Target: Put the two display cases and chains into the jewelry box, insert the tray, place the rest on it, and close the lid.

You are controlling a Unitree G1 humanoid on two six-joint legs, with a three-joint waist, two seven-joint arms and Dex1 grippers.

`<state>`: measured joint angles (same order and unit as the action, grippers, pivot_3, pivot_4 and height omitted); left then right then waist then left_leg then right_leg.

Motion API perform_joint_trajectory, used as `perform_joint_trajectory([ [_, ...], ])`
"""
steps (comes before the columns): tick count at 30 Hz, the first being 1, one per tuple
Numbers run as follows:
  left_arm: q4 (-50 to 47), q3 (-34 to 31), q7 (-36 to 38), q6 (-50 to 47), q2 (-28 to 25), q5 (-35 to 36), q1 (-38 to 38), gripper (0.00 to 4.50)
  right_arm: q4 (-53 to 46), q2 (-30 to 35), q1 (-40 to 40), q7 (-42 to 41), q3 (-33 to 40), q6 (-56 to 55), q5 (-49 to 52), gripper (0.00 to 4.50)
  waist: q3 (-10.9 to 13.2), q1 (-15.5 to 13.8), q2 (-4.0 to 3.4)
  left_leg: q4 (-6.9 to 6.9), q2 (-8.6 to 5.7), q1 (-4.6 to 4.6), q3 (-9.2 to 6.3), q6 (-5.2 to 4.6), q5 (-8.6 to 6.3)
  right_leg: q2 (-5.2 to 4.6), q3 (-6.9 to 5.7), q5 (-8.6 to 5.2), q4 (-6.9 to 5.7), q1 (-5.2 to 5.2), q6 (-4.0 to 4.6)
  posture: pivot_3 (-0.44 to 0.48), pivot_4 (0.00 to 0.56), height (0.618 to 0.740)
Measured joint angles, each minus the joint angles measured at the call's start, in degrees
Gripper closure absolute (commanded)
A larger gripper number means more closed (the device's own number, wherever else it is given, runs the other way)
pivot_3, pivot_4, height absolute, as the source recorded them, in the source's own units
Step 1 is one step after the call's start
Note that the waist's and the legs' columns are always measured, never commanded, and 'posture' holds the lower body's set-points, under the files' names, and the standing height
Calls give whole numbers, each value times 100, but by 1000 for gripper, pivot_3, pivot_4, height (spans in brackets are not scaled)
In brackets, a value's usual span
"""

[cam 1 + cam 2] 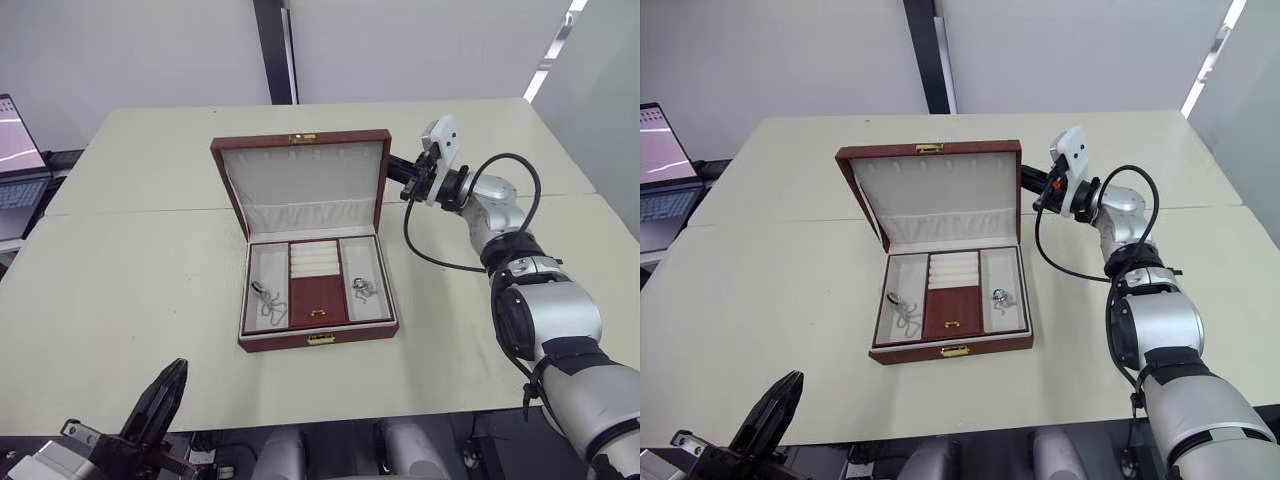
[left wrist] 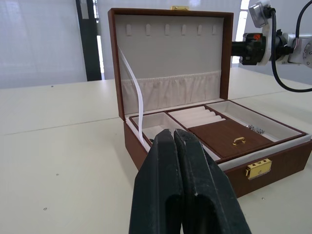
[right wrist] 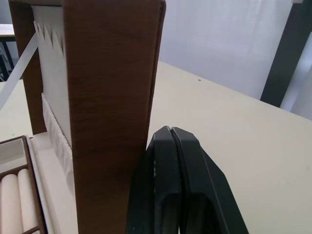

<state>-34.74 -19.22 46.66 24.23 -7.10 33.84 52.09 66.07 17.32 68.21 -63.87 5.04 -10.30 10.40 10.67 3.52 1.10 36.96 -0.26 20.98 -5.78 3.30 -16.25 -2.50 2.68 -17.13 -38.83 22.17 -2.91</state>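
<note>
Tray (image 1: 318, 283) sits in box (image 1: 318, 338) mid-table with chains (image 1: 266, 303) on it; only lid (image 1: 305, 180) is left, standing open. Right gripper (image 3: 170, 139) closed empty behind lid's edge, left gripper (image 2: 174, 141) closed empty near the box front.

laptop (image 1: 18, 165) cut off at edge, display cases hidden under tray (image 1: 318, 284)

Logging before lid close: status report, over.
Right gripper shut, beside the raised lid. Left gripper shut, low and clear. Tray seated in jewelry box. Nothing blocking.
</note>
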Motion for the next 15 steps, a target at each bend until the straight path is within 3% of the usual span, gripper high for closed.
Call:
perform_joint_trajectory([
  [9,89,96,-95,27,-10,-3,-3,4460,-958,-10,-473,-1395,-351,884,40,4500,1,-11,-1,1,2,0,-8,0,0,3,-6,-2,-3,-1,3,0,150,740],
  [15,126,100,-111,37,-28,-8,-15,4460,-1201,50,-623,-1337,-401,1066,40,4500,2,-15,-2,1,1,0,-9,0,0,3,-6,-2,-4,0,3,0,150,740],
])
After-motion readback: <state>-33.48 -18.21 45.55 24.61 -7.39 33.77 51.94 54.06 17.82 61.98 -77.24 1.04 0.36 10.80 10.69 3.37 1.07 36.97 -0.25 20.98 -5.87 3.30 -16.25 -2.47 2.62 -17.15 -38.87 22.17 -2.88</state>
